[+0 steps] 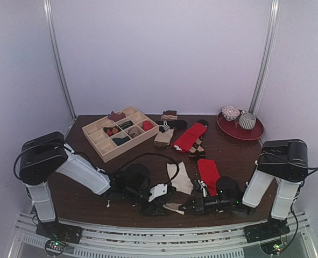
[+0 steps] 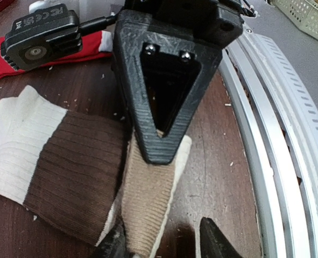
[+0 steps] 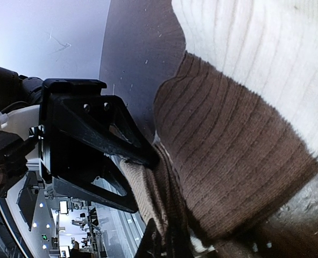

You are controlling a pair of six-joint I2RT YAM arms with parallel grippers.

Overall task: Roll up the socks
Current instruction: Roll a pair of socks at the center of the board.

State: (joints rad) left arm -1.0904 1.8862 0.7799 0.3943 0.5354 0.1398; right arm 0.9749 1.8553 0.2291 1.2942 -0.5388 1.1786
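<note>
The cream sock (image 1: 181,177) lies flat near the table's front, its brown band (image 2: 72,177) and tan end (image 2: 148,209) towards the edge. My right gripper (image 1: 186,206) is shut on the tan end, its own fingers (image 3: 172,244) pinching the folded fabric. My left gripper (image 2: 167,244) faces it from the other side. Its jaws stand apart around the tan end, one finger against the fabric and the other clear of it. The red sock (image 1: 208,174) with the white-striped end lies just right of the cream one, untouched.
A wooden compartment box (image 1: 102,141) holding small rolled socks sits at the back left. Several other socks (image 1: 190,137) lie at the back middle. A red plate (image 1: 254,133) with two bowls is at the back right. A metal rail (image 2: 277,161) runs along the front edge.
</note>
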